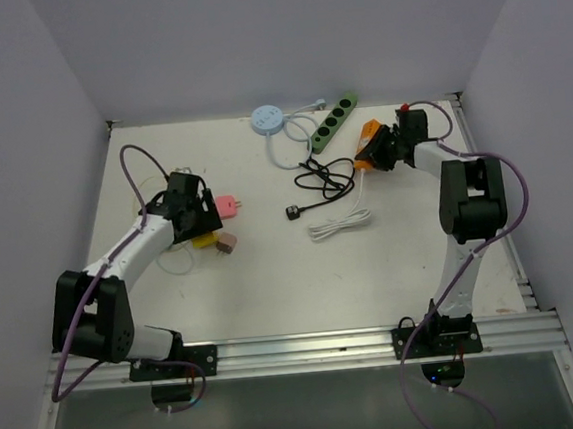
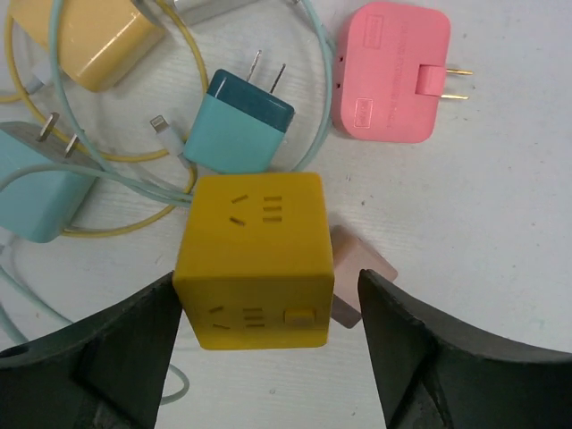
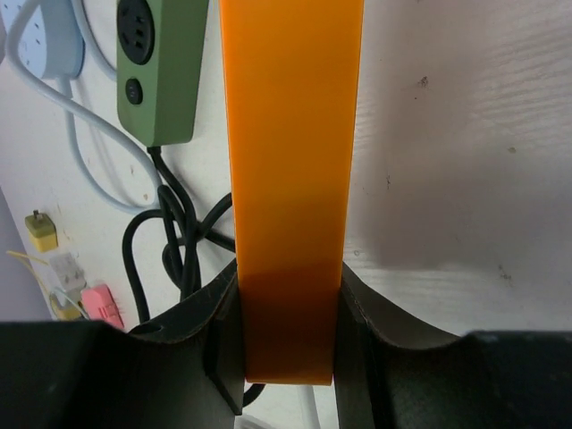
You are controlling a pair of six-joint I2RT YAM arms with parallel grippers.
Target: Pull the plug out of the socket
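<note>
Left gripper (image 2: 268, 295) open around yellow cube socket (image 2: 255, 259); right gripper (image 3: 286, 322) clamps orange strip (image 3: 290, 134). It looks rigid, slick, light: grip flat sides.

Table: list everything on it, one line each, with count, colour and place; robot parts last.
cube: 1, yellow, near left
plug: 1, teal, just beyond the cube
adapter: 1, pink, beyond the cube, rightward
chargers: 2, yellow and pale blue, left of the plug
block: 1, beige, at the cube's right side
green strip: 1, green, far middle
round socket: 1, pale blue, left of the green strip
orange strip: 1, orange, far right, gripped
cables: 2, black and white, centre, near the green strip
left gripper: 1, black, open around the cube
right gripper: 1, black, shut on the orange strip
</note>
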